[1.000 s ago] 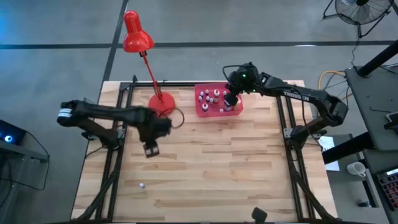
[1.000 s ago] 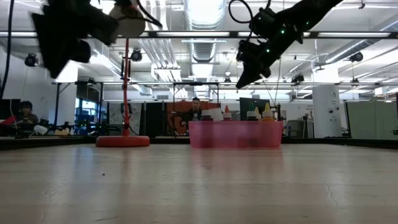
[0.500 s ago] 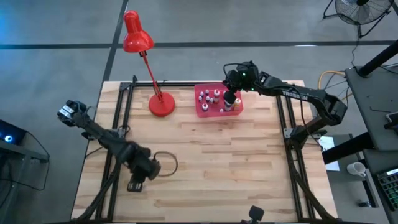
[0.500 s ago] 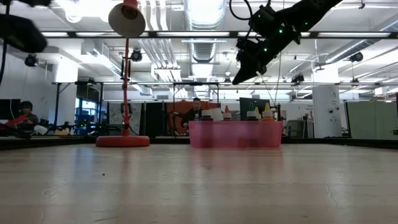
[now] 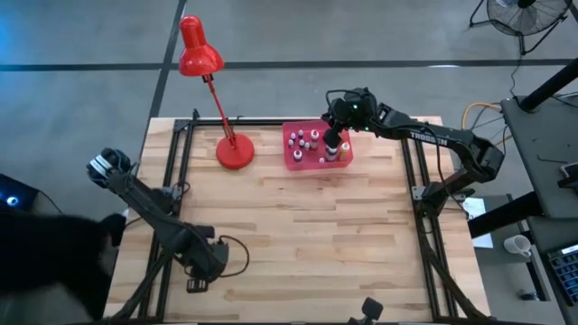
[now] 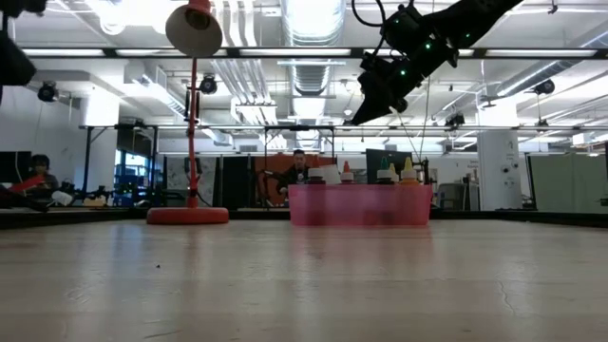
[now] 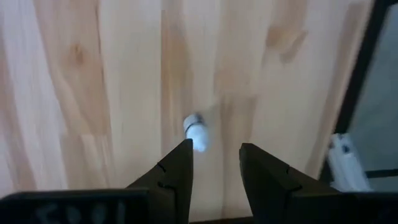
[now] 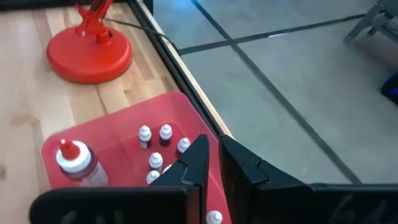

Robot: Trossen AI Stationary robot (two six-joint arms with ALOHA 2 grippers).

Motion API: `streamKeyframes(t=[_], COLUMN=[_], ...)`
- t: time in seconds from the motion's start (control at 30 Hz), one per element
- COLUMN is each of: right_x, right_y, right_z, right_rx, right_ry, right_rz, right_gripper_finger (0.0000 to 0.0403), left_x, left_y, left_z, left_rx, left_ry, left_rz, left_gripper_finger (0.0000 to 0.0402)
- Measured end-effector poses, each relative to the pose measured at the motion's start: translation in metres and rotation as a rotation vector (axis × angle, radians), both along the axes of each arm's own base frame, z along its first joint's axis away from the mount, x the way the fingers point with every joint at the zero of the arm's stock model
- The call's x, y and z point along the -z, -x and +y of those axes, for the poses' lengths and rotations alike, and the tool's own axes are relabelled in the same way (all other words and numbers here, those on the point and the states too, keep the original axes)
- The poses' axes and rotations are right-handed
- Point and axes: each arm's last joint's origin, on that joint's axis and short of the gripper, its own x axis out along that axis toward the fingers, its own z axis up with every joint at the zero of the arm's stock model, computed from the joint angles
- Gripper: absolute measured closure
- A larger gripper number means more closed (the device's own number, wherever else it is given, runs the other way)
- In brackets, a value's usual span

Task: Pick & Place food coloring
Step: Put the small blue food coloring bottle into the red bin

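One stray whitish bottle (image 7: 194, 129) on table near edge, just ahead of left gripper (image 7: 214, 163), fingers partly open, holding nothing | step: reach for pick; next: descend, straddle, close | right gripper (image 8: 212, 160) shut, hovers above pink tray (image 5: 293, 159) far side, several bottles (image 8: 154, 145) inside.
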Motion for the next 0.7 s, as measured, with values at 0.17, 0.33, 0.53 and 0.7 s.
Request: streamKeyframes(t=[0.17, 0.33, 0.53, 0.7], right_x=[0.000, 0.000, 0.000, 0.000], right_y=[0.000, 0.000, 0.000, 0.000], right_z=[0.000, 0.000, 0.000, 0.000], right_rx=[0.017, 0.017, 0.017, 0.016], right_ry=[-0.020, -0.019, -0.019, -0.019], right_rz=[-0.015, -0.014, -0.014, -0.014], right_gripper_finger=[0.0374, 0.0374, 0.0374, 0.0374], left_x=[0.013, 0.021, 0.035, 0.040], left_y=[0.004, 0.002, 0.000, -0.001], left_z=[-0.007, -0.017, -0.025, -0.026], left_rx=[-0.004, 0.000, -0.041, -0.081], left_ry=[-0.042, -0.063, -0.101, -0.117], left_rz=[0.042, 0.015, 0.055, 0.073], left_gripper_finger=[0.0298, 0.0298, 0.0298, 0.0298])
